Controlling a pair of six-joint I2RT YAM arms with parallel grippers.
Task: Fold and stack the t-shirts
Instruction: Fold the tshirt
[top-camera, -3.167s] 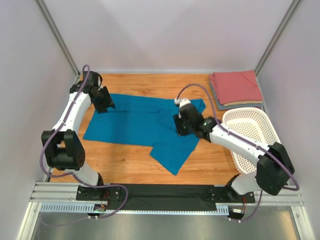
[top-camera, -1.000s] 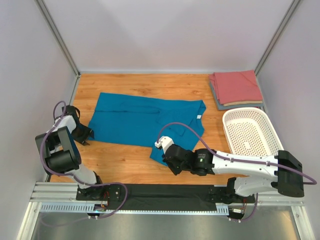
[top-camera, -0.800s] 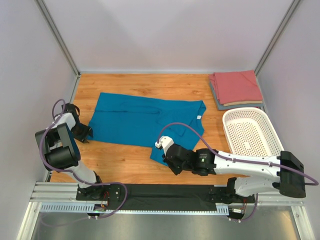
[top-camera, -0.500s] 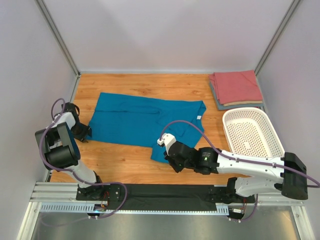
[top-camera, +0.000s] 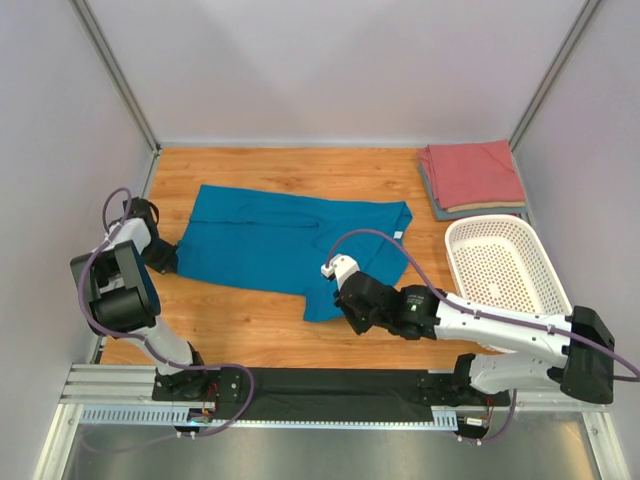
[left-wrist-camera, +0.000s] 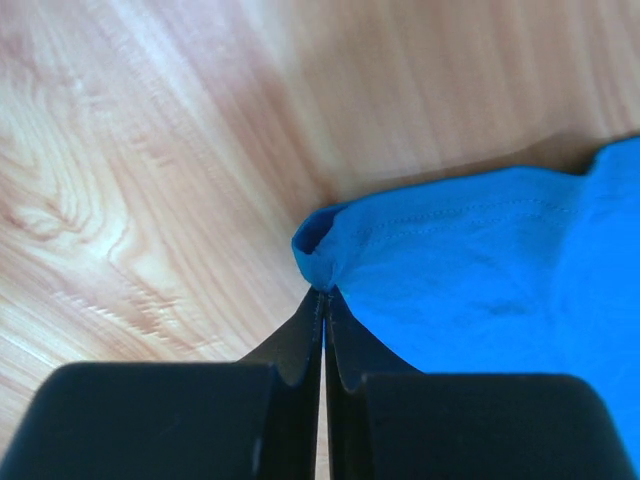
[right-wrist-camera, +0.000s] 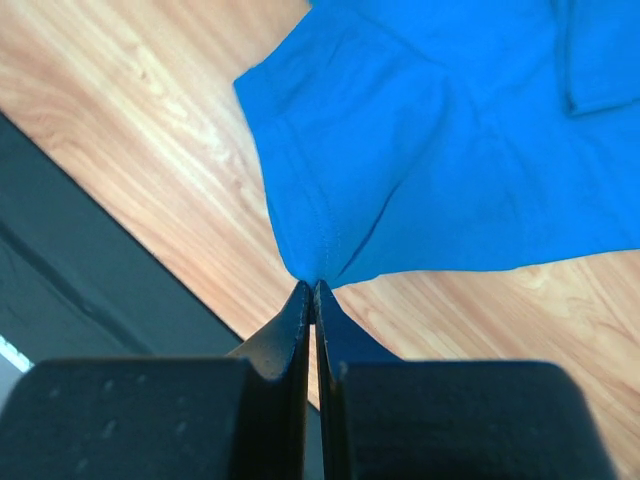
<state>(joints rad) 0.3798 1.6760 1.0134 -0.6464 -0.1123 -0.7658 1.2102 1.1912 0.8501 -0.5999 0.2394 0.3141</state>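
A teal-blue t-shirt (top-camera: 285, 245) lies spread across the wooden table. My left gripper (top-camera: 165, 257) is shut on its left corner, and the left wrist view shows the cloth (left-wrist-camera: 470, 270) bunched at the closed tips (left-wrist-camera: 322, 292). My right gripper (top-camera: 342, 303) is shut on the shirt's near hem. In the right wrist view the cloth (right-wrist-camera: 420, 140) hangs from the pinch (right-wrist-camera: 314, 286) well above the table. A folded salmon-red t-shirt (top-camera: 472, 172) rests on a folded grey-blue one (top-camera: 433, 202) at the back right.
A white perforated basket (top-camera: 498, 221) stands at the right, just in front of the folded stack. A black strip (right-wrist-camera: 80, 260) runs along the table's near edge, close under my right gripper. Grey walls close in the left, back and right sides.
My left gripper has closed on the shirt's left corner. My right gripper has moved toward the table's near edge and closed on the near hem, drawing the near flap inward.
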